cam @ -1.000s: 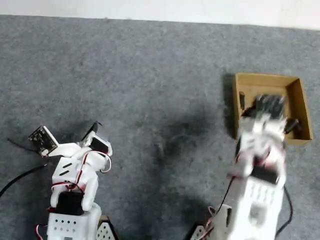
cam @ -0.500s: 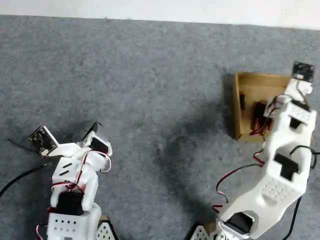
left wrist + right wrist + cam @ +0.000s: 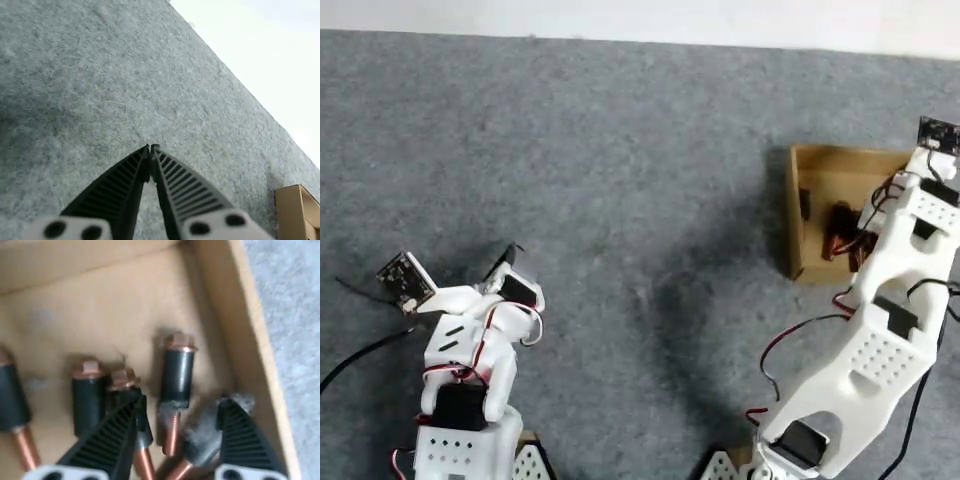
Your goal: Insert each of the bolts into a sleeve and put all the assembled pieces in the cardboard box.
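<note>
Over the cardboard box, frame right, my right hand is spread, assembled pieces lengthwise beneath; left hand pressed together.

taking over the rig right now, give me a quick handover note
Left end effector: shut, holding nothing, low over the grey mat, away from the box.
Right end effector: open, over the floor of the cardboard box, just above the pieces.
Things: at least four assembled pieces, bolts in black sleeves, lie in the box.
Done: those pieces are assembled and boxed.
Left: probably just lifting the right arm out; confirm the count.
</note>
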You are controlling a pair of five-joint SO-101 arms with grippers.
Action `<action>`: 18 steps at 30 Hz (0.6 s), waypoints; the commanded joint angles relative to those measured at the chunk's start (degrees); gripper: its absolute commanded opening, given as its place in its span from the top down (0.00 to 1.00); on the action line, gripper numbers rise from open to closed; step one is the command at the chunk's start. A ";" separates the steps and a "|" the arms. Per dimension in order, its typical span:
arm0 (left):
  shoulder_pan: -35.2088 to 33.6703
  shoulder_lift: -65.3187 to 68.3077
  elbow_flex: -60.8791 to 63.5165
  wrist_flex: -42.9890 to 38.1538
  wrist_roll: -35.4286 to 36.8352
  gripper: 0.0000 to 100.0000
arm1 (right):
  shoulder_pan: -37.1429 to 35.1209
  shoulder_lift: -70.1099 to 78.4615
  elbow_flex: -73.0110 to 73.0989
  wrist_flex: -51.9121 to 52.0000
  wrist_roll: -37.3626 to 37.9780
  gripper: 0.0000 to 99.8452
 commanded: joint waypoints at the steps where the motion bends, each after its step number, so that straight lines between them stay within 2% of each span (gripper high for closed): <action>1: -0.84 -0.66 1.19 -0.97 -0.53 0.97 | -1.45 -11.30 0.57 0.84 -3.87 0.80; 7: -0.75 -0.57 1.19 -0.97 -0.62 0.97 | -8.66 -33.71 20.18 0.75 -5.27 0.80; 15: -0.48 -0.57 1.19 -0.88 -0.88 0.97 | -23.78 -75.91 62.02 -7.25 -5.36 0.80; 18: -0.48 -0.57 1.19 -0.88 -6.33 0.97 | -27.21 -92.44 76.97 -9.54 -5.36 0.80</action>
